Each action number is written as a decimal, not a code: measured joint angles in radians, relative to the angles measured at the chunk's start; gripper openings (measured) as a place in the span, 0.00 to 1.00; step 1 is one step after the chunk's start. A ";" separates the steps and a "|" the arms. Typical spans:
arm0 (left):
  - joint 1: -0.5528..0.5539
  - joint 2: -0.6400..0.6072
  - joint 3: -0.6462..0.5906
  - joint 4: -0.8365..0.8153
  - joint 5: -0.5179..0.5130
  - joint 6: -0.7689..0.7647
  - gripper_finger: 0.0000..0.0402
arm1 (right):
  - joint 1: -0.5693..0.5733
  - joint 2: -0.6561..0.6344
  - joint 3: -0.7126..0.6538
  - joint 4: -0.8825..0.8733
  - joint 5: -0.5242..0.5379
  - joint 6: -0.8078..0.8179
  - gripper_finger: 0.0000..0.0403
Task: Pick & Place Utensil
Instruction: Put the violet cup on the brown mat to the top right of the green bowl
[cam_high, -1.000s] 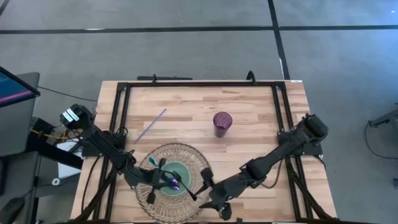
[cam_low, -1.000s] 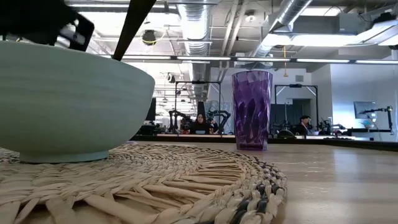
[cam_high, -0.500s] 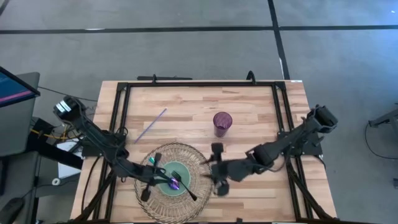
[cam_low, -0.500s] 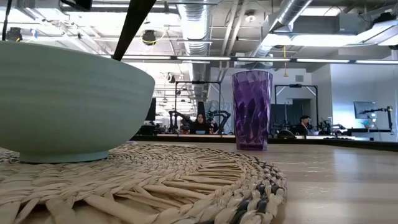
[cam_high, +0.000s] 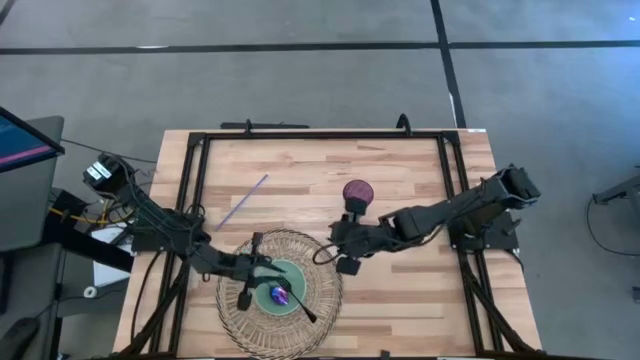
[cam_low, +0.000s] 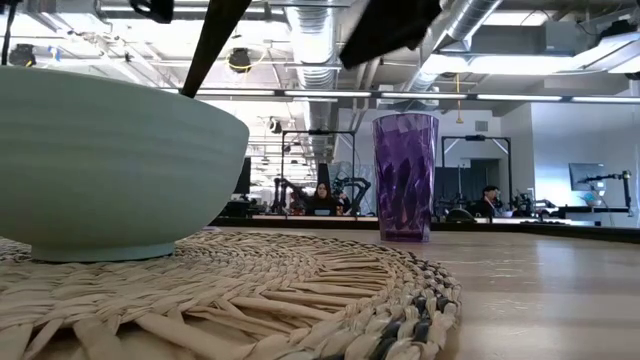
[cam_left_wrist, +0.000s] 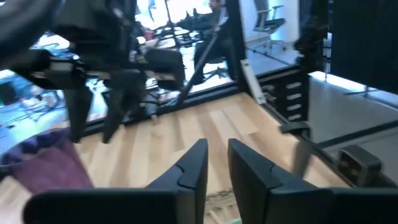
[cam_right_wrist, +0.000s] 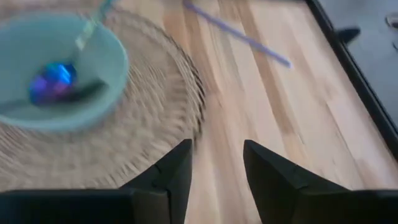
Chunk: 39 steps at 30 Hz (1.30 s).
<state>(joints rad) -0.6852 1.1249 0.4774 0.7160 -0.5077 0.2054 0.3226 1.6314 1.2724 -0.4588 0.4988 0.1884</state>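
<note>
A pale green bowl (cam_high: 277, 293) stands on a round woven mat (cam_high: 322, 283). A spoon with a shiny blue-purple head (cam_high: 279, 295) lies in the bowl, and the dark handle (cam_high: 305, 314) of another utensil leans out over the rim. The right wrist view shows the bowl (cam_right_wrist: 37, 112) and the spoon head (cam_right_wrist: 53, 81). My left gripper (cam_high: 250, 272) hovers over the bowl, open by a narrow gap (cam_left_wrist: 216, 158). My right gripper (cam_high: 340, 250) is open (cam_right_wrist: 217, 162) between the mat and the purple cup (cam_high: 357, 195). Neither gripper holds anything.
A thin purple straw (cam_high: 243, 200) lies on the wood at the far left of the mat, seen also in the right wrist view (cam_right_wrist: 236, 34). The cup (cam_low: 405, 175) stands upright past the mat (cam_low: 250, 290). A black frame (cam_high: 320, 135) borders the table.
My right gripper has swung from the table's near edge beside the mat toward the far side, and now stands next to the cup. My left gripper has risen a little over the bowl. The spoon has stayed in the bowl.
</note>
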 joint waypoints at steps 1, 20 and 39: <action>0.015 -0.004 0.000 -0.001 0.000 0.000 0.18 | -0.007 0.000 0.000 -0.031 0.000 0.010 0.34; 0.160 -0.034 0.000 -0.001 0.000 -0.090 0.23 | -0.160 0.000 0.000 -0.220 0.089 0.307 0.30; 0.153 -0.034 0.000 -0.001 0.000 -0.091 0.23 | -0.186 0.020 0.000 -0.370 -0.029 0.403 0.04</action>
<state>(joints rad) -0.5320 1.0908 0.4774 0.7148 -0.5076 0.1146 0.1366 1.6516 1.2720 -0.8287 0.4698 0.5914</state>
